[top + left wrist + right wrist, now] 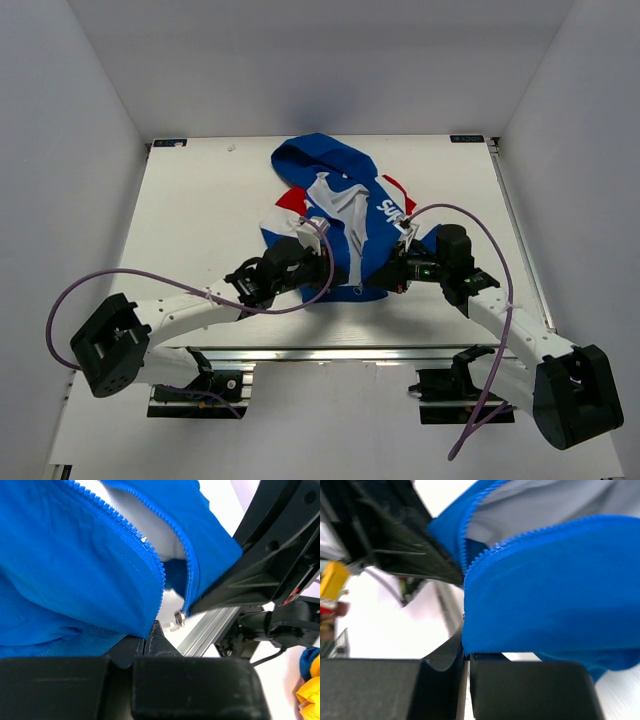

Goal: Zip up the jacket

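At the near hem, mid-table: both grippers pinch the jacket (325, 165), whose zipper lies open.
Left gripper (150, 632) is clamped on the blue hem below one tooth row, and right gripper (465, 652) is clamped on the opposite hem corner. The slider (177, 620) hangs at the foot of the other row, just beside the right pinch. Likely step: aligning the ends. Next, the free end needs seating in the slider before any pull.
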Motion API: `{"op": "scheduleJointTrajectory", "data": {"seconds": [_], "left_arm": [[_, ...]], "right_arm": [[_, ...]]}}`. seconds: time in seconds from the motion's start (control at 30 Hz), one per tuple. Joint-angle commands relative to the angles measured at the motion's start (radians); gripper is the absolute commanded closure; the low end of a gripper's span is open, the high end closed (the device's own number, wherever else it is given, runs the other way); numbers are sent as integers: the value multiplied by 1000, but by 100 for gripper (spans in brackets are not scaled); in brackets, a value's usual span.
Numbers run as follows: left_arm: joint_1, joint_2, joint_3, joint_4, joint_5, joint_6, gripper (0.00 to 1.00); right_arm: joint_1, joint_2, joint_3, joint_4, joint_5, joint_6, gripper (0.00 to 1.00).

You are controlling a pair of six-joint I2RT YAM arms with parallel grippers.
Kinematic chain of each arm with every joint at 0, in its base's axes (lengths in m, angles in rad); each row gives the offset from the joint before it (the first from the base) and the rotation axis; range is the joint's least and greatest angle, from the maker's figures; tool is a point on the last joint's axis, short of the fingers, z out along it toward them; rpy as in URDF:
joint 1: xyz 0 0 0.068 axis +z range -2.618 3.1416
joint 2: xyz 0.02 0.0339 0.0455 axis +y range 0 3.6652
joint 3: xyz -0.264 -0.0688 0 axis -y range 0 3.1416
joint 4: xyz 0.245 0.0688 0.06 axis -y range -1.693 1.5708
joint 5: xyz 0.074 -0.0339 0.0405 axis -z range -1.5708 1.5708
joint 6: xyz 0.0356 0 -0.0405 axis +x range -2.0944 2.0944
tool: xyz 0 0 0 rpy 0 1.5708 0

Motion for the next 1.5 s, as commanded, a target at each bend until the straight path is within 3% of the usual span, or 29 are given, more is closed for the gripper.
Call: {"op": "scheduleJointTrajectory", "data": {"seconds": [0.0, 0.23, 0.67, 1.47], "left_arm": [[8, -54, -32, 137, 42, -27, 100], [22, -80, -87, 239, 98, -46, 100], [39, -86, -116, 312, 158, -52, 100], [51, -95, -130, 338, 168, -70, 100]], "right_arm": [[-4, 0, 30, 118, -161, 34, 100], [-5, 37, 2, 237, -214, 104, 100], [-4, 51, -24, 338, -139, 147, 100], [-5, 52, -41, 365, -211, 161, 100]]}}
